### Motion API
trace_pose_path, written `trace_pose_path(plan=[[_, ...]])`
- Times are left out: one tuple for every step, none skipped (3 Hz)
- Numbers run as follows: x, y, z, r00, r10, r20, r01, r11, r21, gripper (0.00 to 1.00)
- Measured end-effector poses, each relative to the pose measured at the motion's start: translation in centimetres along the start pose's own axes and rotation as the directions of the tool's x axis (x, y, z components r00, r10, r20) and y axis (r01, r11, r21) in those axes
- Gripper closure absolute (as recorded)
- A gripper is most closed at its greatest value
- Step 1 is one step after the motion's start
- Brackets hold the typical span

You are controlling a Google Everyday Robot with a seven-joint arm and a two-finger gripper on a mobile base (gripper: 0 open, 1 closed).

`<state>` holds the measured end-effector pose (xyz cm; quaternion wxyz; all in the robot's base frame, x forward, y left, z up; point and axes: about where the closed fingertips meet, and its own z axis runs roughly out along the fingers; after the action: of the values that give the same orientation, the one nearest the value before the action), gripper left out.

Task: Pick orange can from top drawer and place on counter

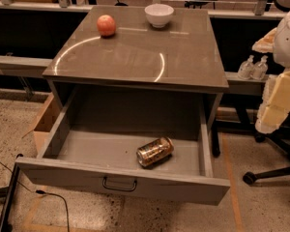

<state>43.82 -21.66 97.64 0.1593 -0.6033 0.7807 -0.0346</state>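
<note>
The orange can lies on its side on the floor of the open top drawer, right of centre and near the front panel. The drawer is pulled fully out, and its dark handle sits at the centre of the front panel. The counter is the glossy grey-brown top of the cabinet, with curved light reflections on it. My gripper is partly in view. Its pale padded fingers and a white rounded part that may be my arm show at the right edge, away from the drawer.
A round orange-red apple and a white bowl stand at the back of the counter. A cardboard box is left of the drawer. A dark chair base with castors stands at the right, and two small bottles behind it.
</note>
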Motion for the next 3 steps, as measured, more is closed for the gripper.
trace_pose_path(plan=[[0.0,0.0,0.0,1.000,0.000,0.000,0.000,1.0000,0.000,0.00],[-0.6,0.5,2.2,0.998,-0.014,0.054,0.014,0.9999,0.005,0.00],[-1.7,2.0,7.9,0.984,-0.075,0.159,0.078,0.9969,-0.011,0.00]])
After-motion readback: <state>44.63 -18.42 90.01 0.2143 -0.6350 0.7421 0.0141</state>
